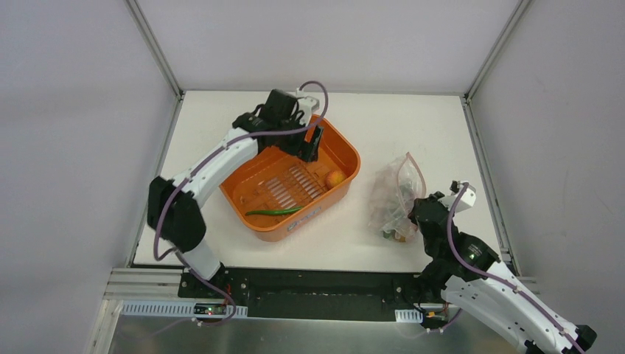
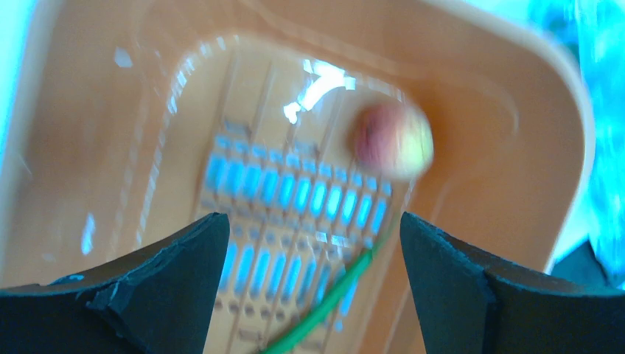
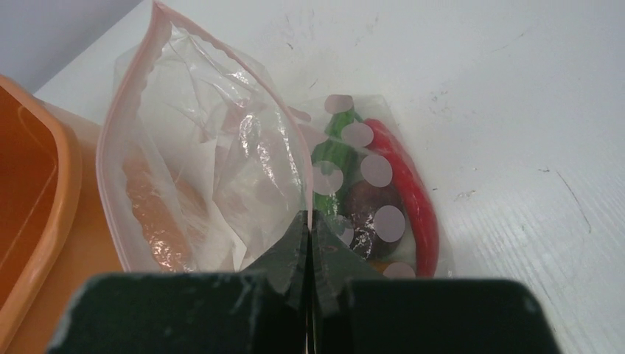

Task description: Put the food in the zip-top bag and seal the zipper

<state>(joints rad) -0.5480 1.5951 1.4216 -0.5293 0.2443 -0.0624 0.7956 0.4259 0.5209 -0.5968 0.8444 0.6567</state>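
Note:
A slim green chili (image 1: 273, 212) and a small round orange-red piece (image 1: 335, 178) lie in the orange tub (image 1: 354, 158). My left gripper (image 1: 313, 144) hangs open over the tub's far end. In the left wrist view the round piece (image 2: 390, 140) is ahead of my left gripper (image 2: 313, 221), and the chili (image 2: 332, 302) runs below, between the fingers. The zip-top bag (image 3: 199, 147) lies right of the tub with its mouth gaping. My right gripper (image 3: 308, 215) is shut on the pink zipper (image 3: 243, 66) edge. A red chili (image 3: 413, 192), a green chili (image 3: 332, 155) and a dark-red piece (image 3: 368, 203) show through the bag.
The orange tub (image 3: 37, 192) sits just left of the bag's mouth. The white tabletop (image 1: 413, 125) is framed by metal rails, with grey walls on three sides. The bag (image 1: 390, 192) lies near the table's right front.

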